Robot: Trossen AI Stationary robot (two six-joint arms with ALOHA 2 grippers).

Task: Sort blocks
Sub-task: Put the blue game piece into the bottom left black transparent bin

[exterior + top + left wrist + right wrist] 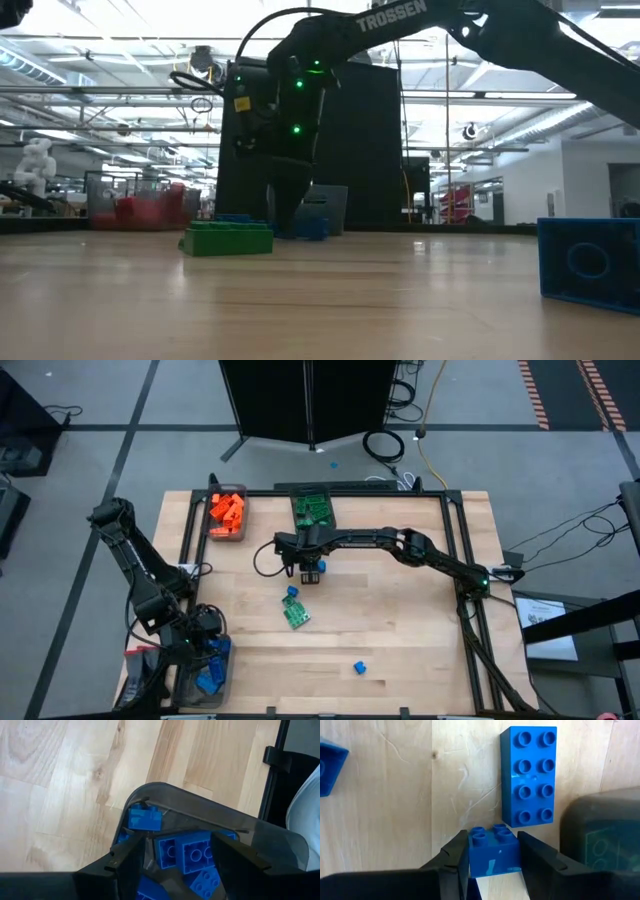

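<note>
- Right end effector (490, 857): positioned over the middle of the desk (400, 620), just in front of the green-block bin (313, 512). Its fingers (452, 860) sit narrow against both sides of a small blue block (492, 851); the block is clamped between them.
- Long blue block (529, 776): lies flat on the desk, studs up, just beside the clamped block, apart from the fingers.
- Green block (297, 616): flat on the desk nearer the front edge than the right end effector, with another small blue block (292, 591) just beside it.
- Lone blue block (359, 668): on the desk near the front edge, well apart from the green block.
- Orange blocks (227, 510): heaped in a bin at the back left, beside the green-block bin.
- Left end effector (175, 855): hovers over the blue-block bin (280, 837) at the front left corner of the desk, fingers moderately apart, holding nothing; several blue blocks (192, 852) lie in the bin beneath it.
</note>
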